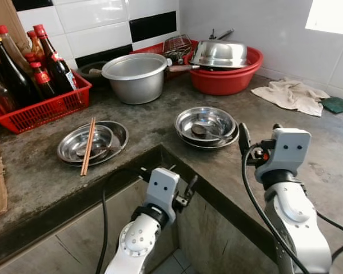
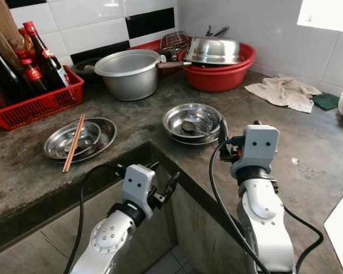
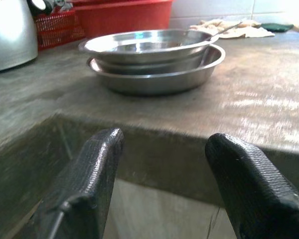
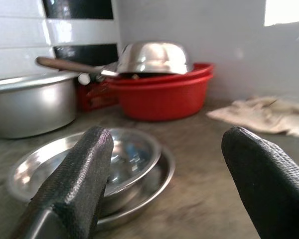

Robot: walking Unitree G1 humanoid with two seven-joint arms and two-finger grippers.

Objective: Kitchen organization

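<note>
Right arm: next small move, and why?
Probably ease the right gripper forward and down toward the stacked steel bowls. Its fingers are open and hold nothing, and the stack sits just ahead of them on the counter; a spoon lies in the top bowl.

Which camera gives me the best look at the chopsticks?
The left eye view: the chopsticks lie unobstructed across the bowls on the left. The right eye view shows the same pair, nearer its edge. The wrist views face the other bowl stack.
</note>
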